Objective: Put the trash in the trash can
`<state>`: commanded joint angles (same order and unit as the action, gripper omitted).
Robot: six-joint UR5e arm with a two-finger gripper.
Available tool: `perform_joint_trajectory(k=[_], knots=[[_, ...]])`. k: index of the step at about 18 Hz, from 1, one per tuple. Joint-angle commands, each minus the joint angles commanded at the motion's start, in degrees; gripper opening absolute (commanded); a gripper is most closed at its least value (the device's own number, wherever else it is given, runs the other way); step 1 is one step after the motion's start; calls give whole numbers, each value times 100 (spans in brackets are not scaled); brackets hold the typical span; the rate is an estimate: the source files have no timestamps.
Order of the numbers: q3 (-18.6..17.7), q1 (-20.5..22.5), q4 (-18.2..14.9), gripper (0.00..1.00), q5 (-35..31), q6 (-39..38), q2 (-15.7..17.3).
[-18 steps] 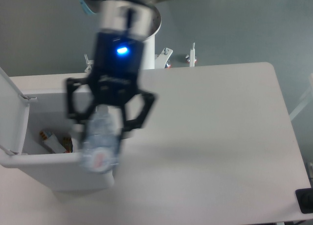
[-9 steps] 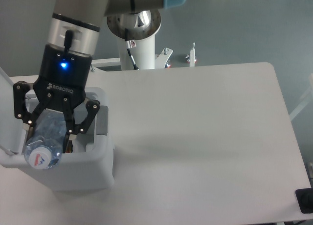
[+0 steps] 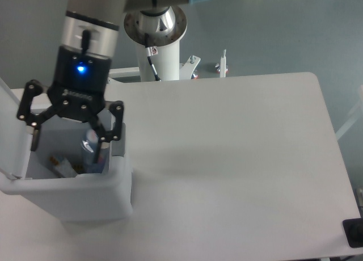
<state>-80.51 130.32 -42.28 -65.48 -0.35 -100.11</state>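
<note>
Claw [image 3: 67, 142] spread wide over the open trash can [image 3: 68, 193], holding nothing.

From my seat I see the fingers [image 3: 102, 142] splayed apart just above the bin's mouth, the right one close to the grey panel [image 3: 117, 142] and the left one near the raised lid [image 3: 12, 130] at the frame's left edge. The bottle [image 3: 92, 150] sits inside the bin, upright against the right inner wall, free of both fingers. Some small item lies on the bin floor beside it; I cannot tell what. The bin stands on the desk's [image 3: 238, 159] left side, its back wall close to the far edge. To the right the desk surface runs broad and white to its rounded far corner. The arm's white base post [image 3: 159, 51] rises behind the desk.
</note>
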Motion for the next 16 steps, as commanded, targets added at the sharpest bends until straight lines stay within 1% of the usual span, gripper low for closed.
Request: perform_joint_trajectory(k=[4,6,8,10,11,13,16], knots=[[-53,764,-35,100,-9,105,-9],[-35,1038,-87,100,-52,429,-35],[-70,1205,-123,100,-498,746,0],[166,1311,-219,100,-1017,983,9],[141,1329,-298,100,-1228,1132,44],[115,1399,-614,100,-1641,1877,201],[44,1382,-1359,100,-2344,3055,351]])
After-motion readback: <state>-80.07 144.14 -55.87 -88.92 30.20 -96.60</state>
